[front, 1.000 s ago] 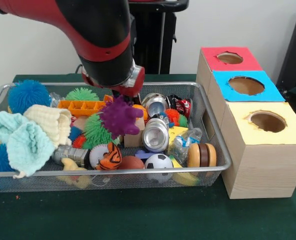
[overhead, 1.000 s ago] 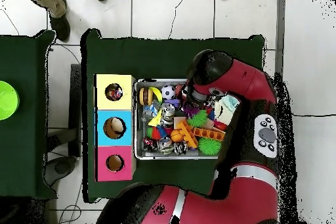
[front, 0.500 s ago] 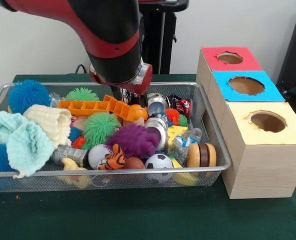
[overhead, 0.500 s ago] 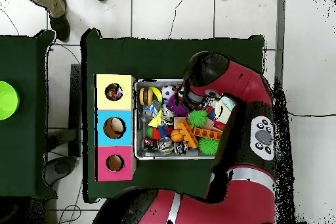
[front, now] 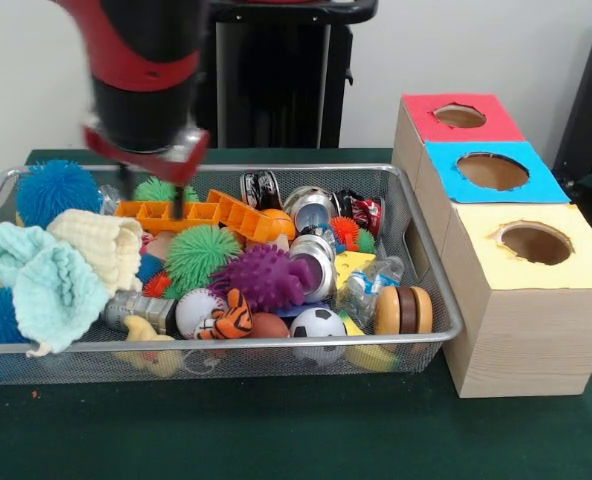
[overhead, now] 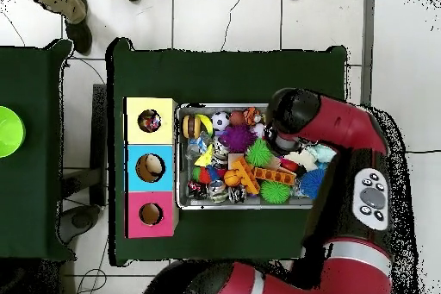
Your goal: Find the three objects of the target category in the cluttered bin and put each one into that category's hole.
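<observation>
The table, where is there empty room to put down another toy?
Bare green table runs along the front of the wire bin, and more lies behind it by the wall. The bin itself is packed: the purple spiky ball, cans, cloths and the soccer ball leave no gap. The three boxes fill the side next to it.

You have a table (front: 276, 440) covered in dark green cloth. Two things rest directly on it: a wire mesh bin (front: 431, 300) and, just beside the bin at its right end in the front view, a row of three wooden boxes (front: 521, 340). Their tops are red, blue and yellow, each with a round hole. The cloth in front of the bin shows bare.
</observation>
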Controlling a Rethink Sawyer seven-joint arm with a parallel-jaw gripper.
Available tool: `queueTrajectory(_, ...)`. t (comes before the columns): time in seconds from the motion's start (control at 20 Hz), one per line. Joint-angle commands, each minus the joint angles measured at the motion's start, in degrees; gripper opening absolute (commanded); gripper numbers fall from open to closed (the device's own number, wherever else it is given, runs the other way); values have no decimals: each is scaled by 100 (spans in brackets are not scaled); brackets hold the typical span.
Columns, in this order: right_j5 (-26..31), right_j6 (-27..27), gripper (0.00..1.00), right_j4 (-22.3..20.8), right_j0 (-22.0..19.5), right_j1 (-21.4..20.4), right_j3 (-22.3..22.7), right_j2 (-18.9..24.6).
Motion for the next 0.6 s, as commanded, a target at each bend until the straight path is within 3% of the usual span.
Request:
queueTrajectory(0.05, -768, -1661, 100, -1137, -782, -124, 352, 248)
queueTrajectory(0.15, -1117, -1661, 100, -1238, -1018, -84, 419, 545)
queueTrajectory(0.25, -1418, -1238, 100, -1074, -1258, 188, 620, 883)
queueTrajectory(0.6, -1165, -618, 100, -1000, -1174, 397, 533, 1037)
